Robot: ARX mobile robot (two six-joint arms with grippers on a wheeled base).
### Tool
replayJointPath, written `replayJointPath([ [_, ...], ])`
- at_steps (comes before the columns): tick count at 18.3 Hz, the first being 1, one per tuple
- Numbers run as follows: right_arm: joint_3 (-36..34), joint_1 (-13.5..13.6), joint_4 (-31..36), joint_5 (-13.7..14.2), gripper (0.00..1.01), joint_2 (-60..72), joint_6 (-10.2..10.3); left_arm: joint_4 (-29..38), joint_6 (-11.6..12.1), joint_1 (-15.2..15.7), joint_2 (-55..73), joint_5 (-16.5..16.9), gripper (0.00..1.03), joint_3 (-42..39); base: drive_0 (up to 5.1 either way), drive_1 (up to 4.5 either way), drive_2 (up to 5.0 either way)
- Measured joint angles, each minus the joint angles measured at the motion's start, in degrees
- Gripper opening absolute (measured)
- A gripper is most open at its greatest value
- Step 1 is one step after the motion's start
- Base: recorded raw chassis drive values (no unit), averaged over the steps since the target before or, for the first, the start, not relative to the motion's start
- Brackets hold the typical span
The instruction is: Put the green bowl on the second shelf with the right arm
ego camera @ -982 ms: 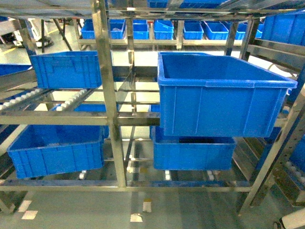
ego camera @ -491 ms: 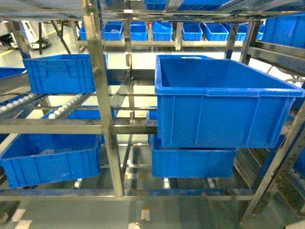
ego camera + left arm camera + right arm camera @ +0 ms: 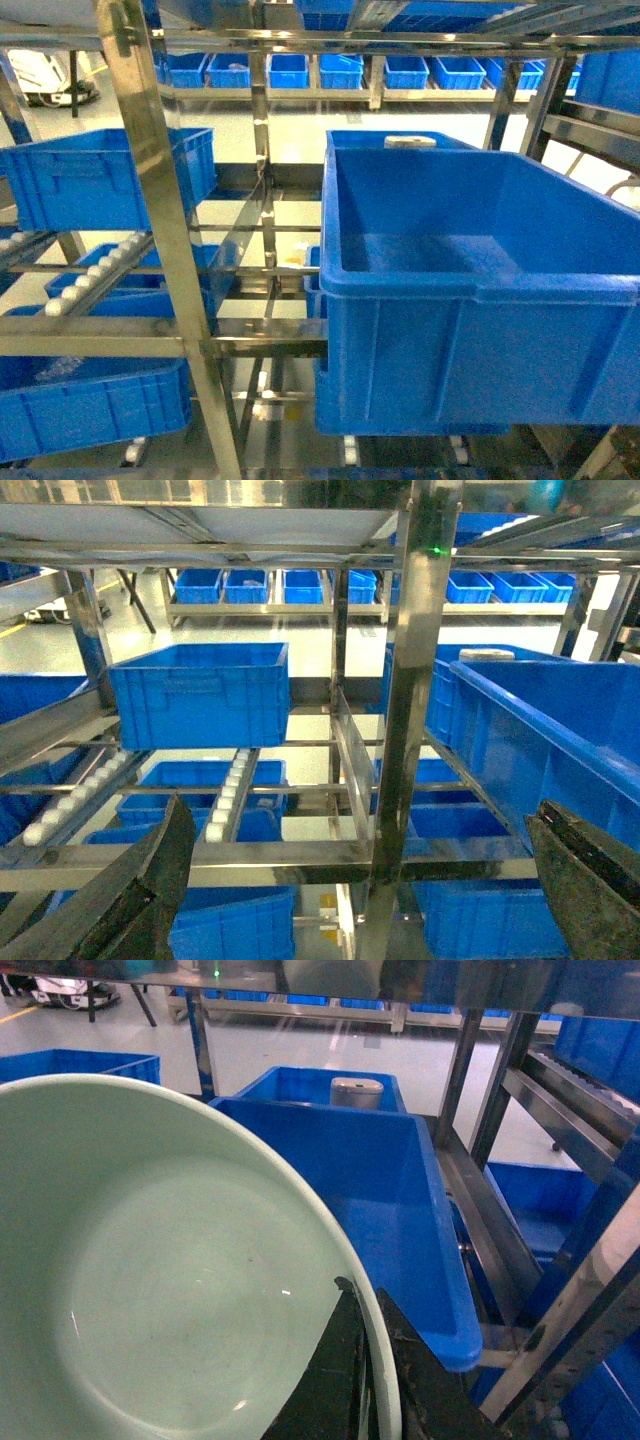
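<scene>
The green bowl (image 3: 150,1280) fills the left of the right wrist view, its pale mint inside facing the camera. My right gripper (image 3: 366,1305) is shut on its rim, one black finger inside and one outside. Just beyond it is the big deep blue crate (image 3: 340,1180), open and bare inside. In the head view that crate (image 3: 450,380) sits at the right on the second shelf (image 3: 260,335), a steel tier. Neither gripper nor the bowl shows in the head view. My left gripper (image 3: 365,870) is open, its black fingers (image 3: 150,880) wide apart with nothing between them.
A steel upright (image 3: 160,230) stands left of the crate. Smaller blue crates sit at the left (image 3: 100,180) and lower left (image 3: 90,400), with white roller rails (image 3: 95,275) between. A white object (image 3: 410,142) lies in the crate behind. More crates line the far racks.
The head view has closed in on the rack. The big blue crate now looms larger and lower right, and the steel upright has slid leftward.
</scene>
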Motion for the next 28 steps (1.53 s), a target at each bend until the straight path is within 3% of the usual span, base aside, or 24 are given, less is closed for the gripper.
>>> replayJointPath([
  [10,-0.02,0.00,0.02,-0.07,0.02,0.39,-0.02,-0.20,0.00,0.00,0.00,0.07,0.98,0.00,0.0,4.33,-4.3],
  [12,-1.27,0.07,2.36,-1.57,0.02,3.74,-0.28,-0.17,0.00,0.00,0.00,0.04,0.98,0.00,0.0,4.33,-4.3],
  [17,-2.95,5.18,13.35,-0.44,0.02,16.92,-1.36,-0.15,0.00,0.00,0.00,0.07,0.98,0.00,0.0,4.33,-4.3],
  [19,0.35,7.72,17.68,0.00,0.02,28.46,-2.05,-0.17,0.00,0.00,0.00,0.04,0.98,0.00,0.0,4.33,-4.3],
  [22,7.98,8.72,22.18,2.10,0.02,42.62,-2.38,-0.17,0.00,0.00,0.00,0.04,0.98,0.00,0.0,4.33,-4.3],
  [28,27.26,8.76,16.65,3.93,0.02,65.66,-2.19,-0.17,0.00,0.00,0.00,0.04,0.98,0.00,0.0,4.33,-4.3],
])
